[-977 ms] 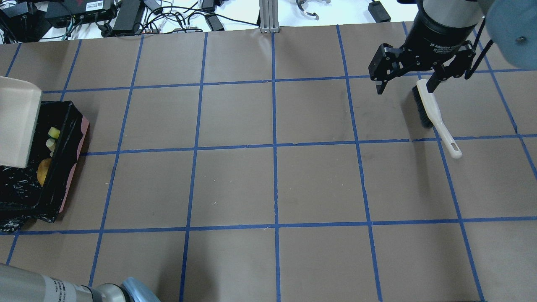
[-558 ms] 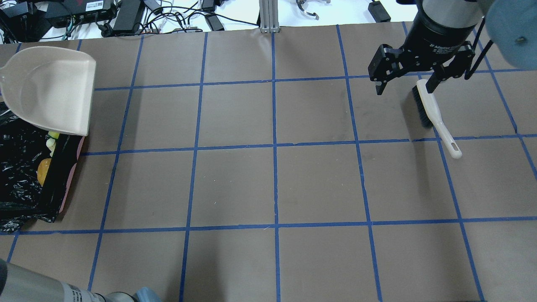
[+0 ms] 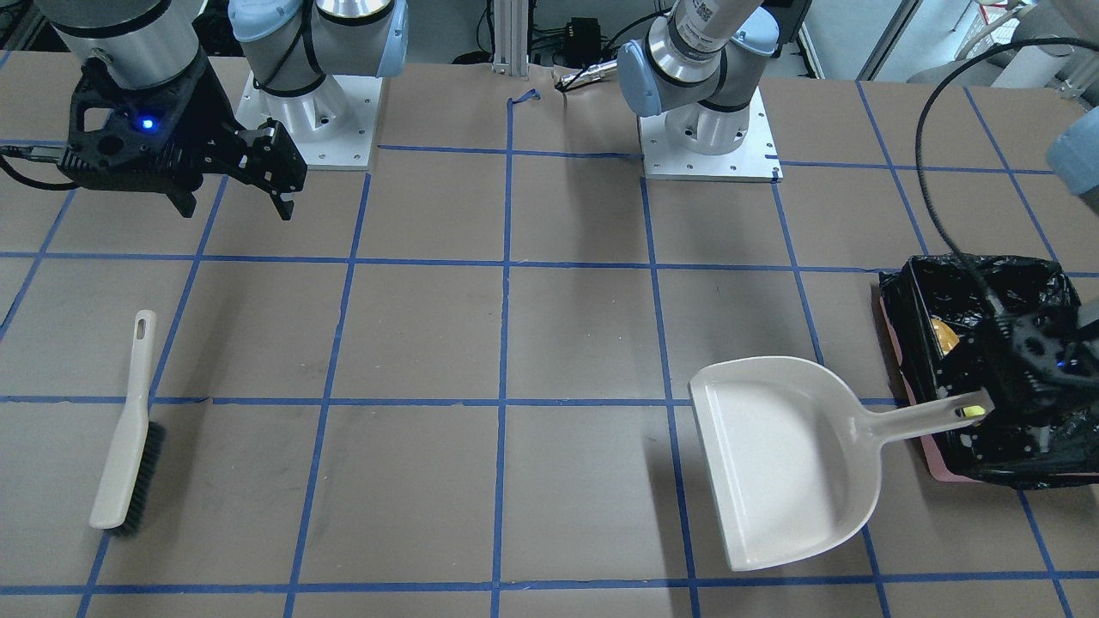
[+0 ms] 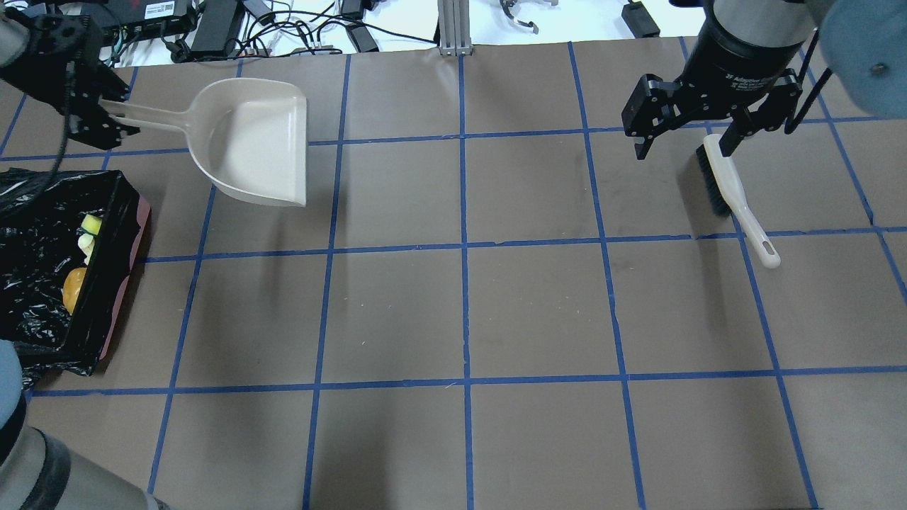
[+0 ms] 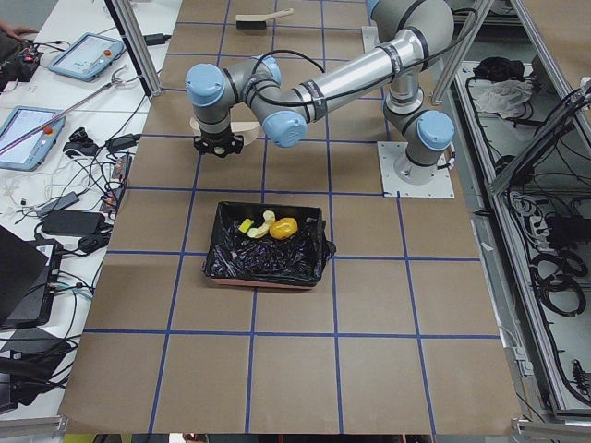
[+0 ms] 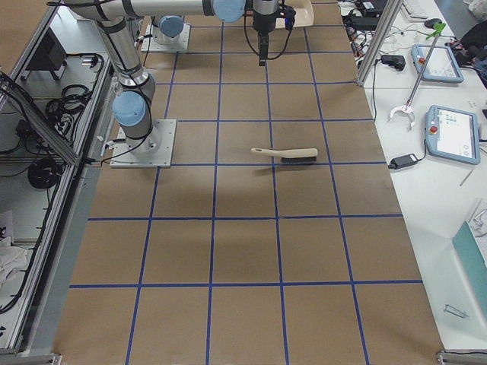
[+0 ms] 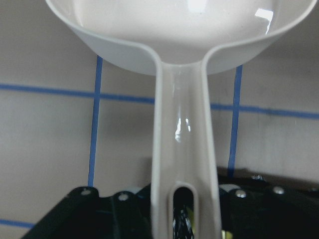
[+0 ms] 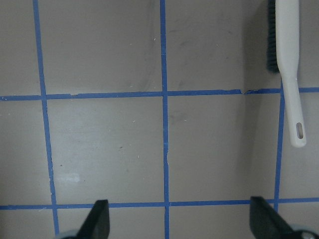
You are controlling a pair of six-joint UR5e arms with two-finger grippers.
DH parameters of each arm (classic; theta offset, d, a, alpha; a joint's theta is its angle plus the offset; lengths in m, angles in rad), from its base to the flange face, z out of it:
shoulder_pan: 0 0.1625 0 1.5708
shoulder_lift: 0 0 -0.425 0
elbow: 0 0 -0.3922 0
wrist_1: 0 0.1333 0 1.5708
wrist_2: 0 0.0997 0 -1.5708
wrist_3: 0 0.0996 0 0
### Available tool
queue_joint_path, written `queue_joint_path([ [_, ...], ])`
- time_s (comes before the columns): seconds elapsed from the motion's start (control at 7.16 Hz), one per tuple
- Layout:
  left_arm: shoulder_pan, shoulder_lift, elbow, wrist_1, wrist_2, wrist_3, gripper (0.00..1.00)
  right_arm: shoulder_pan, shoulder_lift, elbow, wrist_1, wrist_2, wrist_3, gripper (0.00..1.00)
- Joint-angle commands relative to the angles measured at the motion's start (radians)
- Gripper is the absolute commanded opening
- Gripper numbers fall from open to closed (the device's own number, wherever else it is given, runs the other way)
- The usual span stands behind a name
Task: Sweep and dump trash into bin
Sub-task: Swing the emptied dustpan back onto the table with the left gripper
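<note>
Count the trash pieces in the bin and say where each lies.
3 in the bin, in a row along one wall: a yellow-green sponge, a pale curved piece, an orange-yellow lump. More may be hidden underneath.

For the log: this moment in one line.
left pincer holds dustpan, empty | right pincer open | trash in bin | brush on table

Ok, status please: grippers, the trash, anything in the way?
Left gripper shut on dustpan handle, pan empty. Right gripper open, near the brush. Trash in the bin. No obstacle seen.
</note>
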Motion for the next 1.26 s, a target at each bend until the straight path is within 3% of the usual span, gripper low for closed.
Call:
queue_joint_path([
  [0.0,-0.055,-0.082,-0.016,0.05,-0.077,-0.08,0.0,0.0,-0.002,-0.001,-0.03,0.001,0.004,1.0],
  [0.56,-0.156,-0.171,-0.014,0.192,-0.073,-0.124,0.0,0.0,0.0,0.0,-0.064,0.004,0.002,1.0],
  [1.12,-0.095,-0.193,-0.014,0.198,-0.085,-0.033,0.0,0.0,0.0,0.0,-0.062,0.002,0.001,1.0],
])
